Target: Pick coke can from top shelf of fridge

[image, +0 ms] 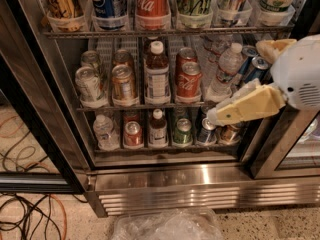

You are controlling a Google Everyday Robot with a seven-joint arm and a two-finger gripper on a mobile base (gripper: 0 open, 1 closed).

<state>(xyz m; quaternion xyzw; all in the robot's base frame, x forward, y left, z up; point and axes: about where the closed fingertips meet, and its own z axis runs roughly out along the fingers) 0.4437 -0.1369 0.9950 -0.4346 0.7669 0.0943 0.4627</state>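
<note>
Coke can (152,4) sits on the top shelf (165,32); gripper (218,116) hovers lower right (open or closed, can't tell).

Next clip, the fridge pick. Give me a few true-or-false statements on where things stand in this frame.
1. The coke can stands on the top shelf beside a blue Pepsi can. True.
2. The claw holds the coke can. False: it hangs low at the right, in front of the middle shelf, well below the can.
3. A clear water bottle stands on the middle shelf. True.
4. The floor before the fridge is bare. False: cables and crumpled clear plastic lie there.
</note>
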